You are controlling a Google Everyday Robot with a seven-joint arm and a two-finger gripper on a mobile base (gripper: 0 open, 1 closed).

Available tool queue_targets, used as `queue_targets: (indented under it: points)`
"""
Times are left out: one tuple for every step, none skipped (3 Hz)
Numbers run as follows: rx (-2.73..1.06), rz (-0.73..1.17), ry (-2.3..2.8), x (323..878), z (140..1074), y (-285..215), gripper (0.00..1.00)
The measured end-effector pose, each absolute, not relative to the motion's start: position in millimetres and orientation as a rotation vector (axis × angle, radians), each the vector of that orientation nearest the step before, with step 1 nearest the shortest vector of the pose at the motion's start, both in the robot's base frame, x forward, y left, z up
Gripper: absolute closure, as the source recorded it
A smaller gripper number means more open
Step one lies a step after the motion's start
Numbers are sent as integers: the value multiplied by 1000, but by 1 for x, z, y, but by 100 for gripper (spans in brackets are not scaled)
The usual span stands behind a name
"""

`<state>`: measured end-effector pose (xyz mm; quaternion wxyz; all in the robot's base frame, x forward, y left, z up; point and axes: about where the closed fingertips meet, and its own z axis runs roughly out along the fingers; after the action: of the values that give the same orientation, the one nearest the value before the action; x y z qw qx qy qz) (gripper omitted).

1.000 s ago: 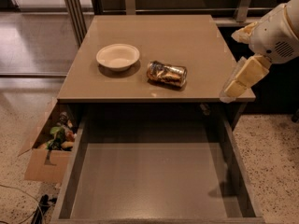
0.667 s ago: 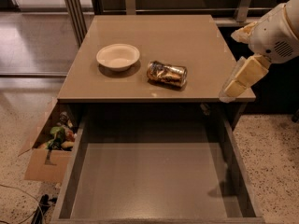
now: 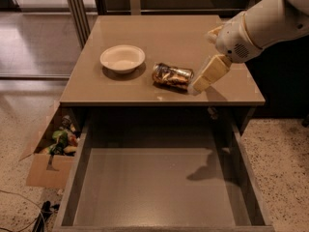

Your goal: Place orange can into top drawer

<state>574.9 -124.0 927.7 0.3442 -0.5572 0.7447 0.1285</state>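
Observation:
The orange can [image 3: 172,76] lies on its side on the tan tabletop [image 3: 169,37], right of the middle near the front edge. The gripper [image 3: 197,87] reaches down from the upper right on the white arm; its cream finger [image 3: 208,73] ends just right of the can, close to it or touching it. The top drawer [image 3: 154,187] is pulled out below the table's front edge, and its flat grey bottom holds nothing.
A white round bowl [image 3: 122,58] stands on the table left of the can. A brown cardboard box [image 3: 50,151] of clutter sits on the floor at the drawer's left. Metal posts [image 3: 77,8] rise behind the table's left corner.
The gripper and arm have moved left, from beyond the table's right edge to right beside the can. The can, bowl and drawer stay where they were.

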Motion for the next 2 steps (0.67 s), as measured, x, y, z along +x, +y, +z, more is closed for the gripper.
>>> queue_targets:
  points:
    - [-1399,353,1923,613,909,-99,0]
    - [-1364,338,1952,641,885,-87,0]
